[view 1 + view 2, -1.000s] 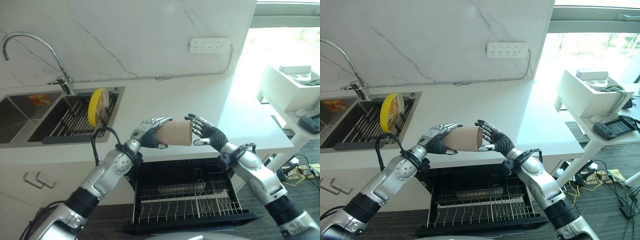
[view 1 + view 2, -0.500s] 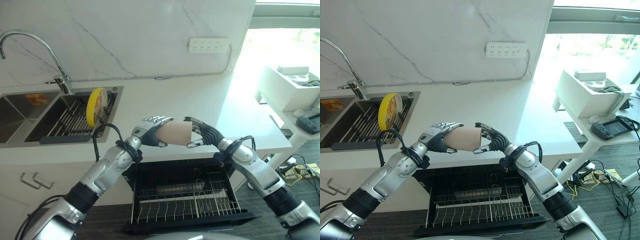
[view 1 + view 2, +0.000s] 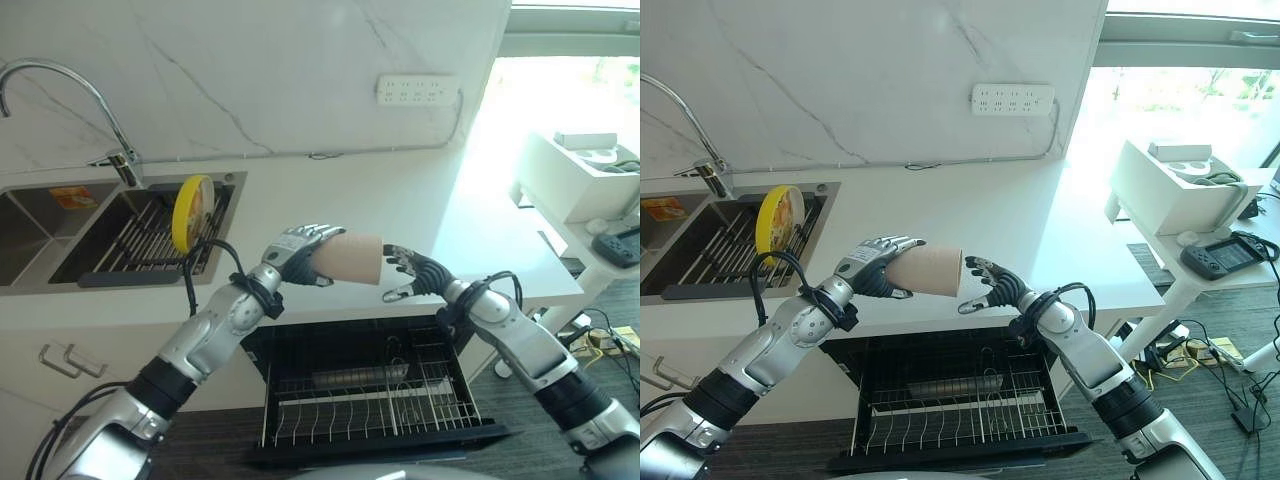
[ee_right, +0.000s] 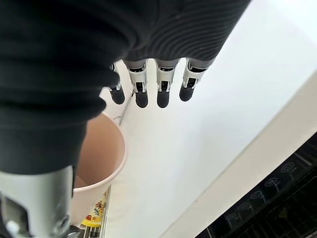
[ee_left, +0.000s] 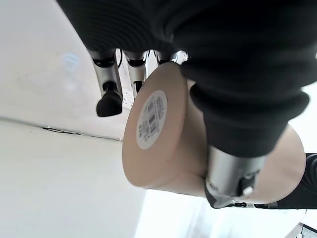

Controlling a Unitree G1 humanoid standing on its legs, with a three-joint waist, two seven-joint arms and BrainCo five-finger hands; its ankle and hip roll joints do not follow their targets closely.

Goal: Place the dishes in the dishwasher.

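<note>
One yellow plate is stood on edge in the sink rack. A beige cup is held sideways above the white surface, left robot hand curled round it. Right robot hand is spread, just beside the cup's mouth, over the open dishwasher.

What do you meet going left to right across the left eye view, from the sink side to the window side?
Faucet → sink → yellow plate → left robot hand → beige cup → right robot hand → white side table.
</note>
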